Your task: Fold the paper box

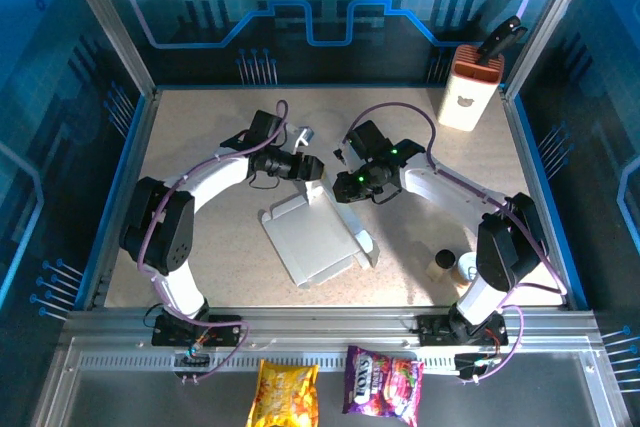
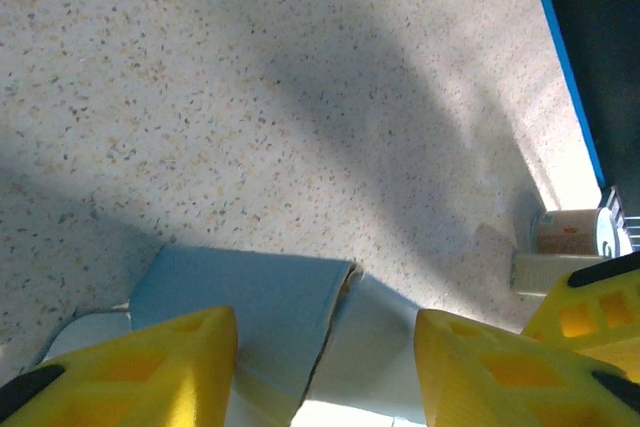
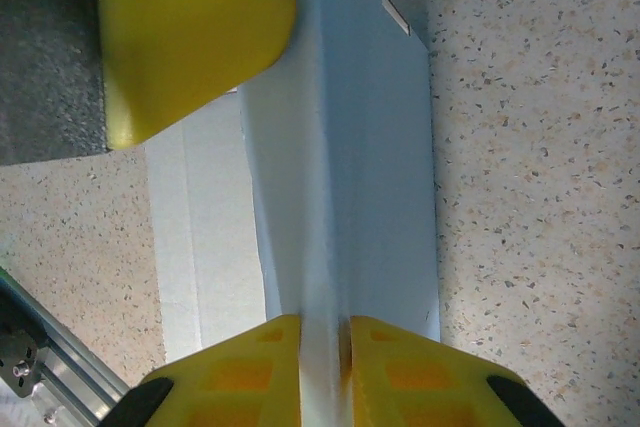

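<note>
The right gripper (image 3: 318, 335) is clenching a thin upright flap of the paper box (image 3: 350, 167), which is lying mid-table with that flap at its 12 o'clock edge. The left gripper (image 2: 325, 367) is hanging released, jaws straddling the same edge. Any sideways pull is probably risking a buckled or torn flap, and the fingers are crowding each other. Open table is lying at 9 o'clock; a small cup (image 1: 445, 265) is sitting at 4 o'clock.

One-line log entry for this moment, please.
right claw: shut on paper box flap | left claw: open, at box's far edge | box: on table, partly folded
</note>
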